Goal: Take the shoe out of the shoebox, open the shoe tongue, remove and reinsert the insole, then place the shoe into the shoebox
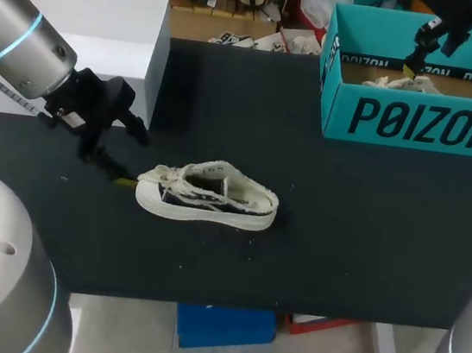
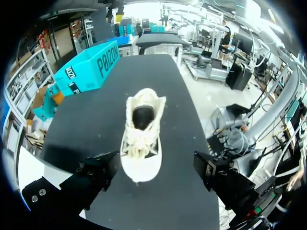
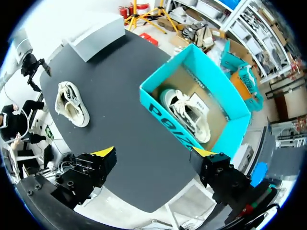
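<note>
Left claw (image 2: 154, 167) spread, gripping nothing. Cream canvas low-top shoe with black side panels (image 2: 141, 136) lies on its sole just ahead, toe toward the claw. Right claw (image 3: 154, 154) spread; teal cardboard shoebox (image 3: 165, 117) ahead.

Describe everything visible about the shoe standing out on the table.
The shoe is a low sneaker, canvas by the look of it: cream upper, dark side panel, white rubber sole, loose cream laces, frayed collar. It stands upright on its sole on the black table, toe toward the open left gripper, which is close but not touching.
</note>
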